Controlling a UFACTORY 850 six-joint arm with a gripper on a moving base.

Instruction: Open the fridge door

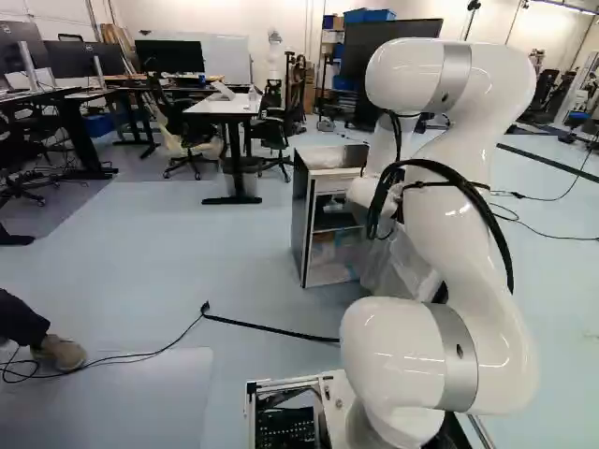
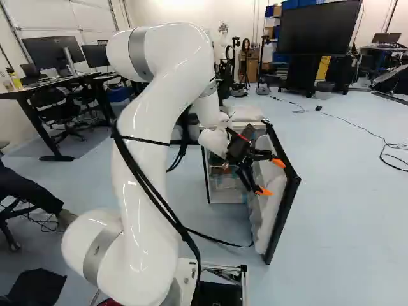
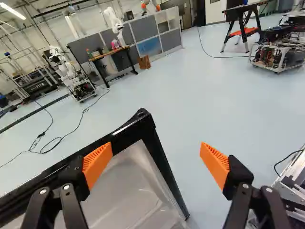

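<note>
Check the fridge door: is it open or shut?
Open: the door stands angled out from the cabinet, with the interior showing.

The room is floored in pale blue (image 1: 168, 243) and enclosed by a white wall (image 1: 234, 19). At the upper left of the left base view, a white table (image 1: 227, 105) is flanked by office chairs (image 1: 187, 131). At the upper right of the right base view, a large dark screen (image 2: 320, 29) is seen. In the wrist view, a wooden-topped desk (image 3: 110, 51) is backed by grey partitions (image 3: 143, 29).

Door rim (image 3: 145, 130) — glossy, arm (image 2: 153, 95) — smooth, glossy
</note>
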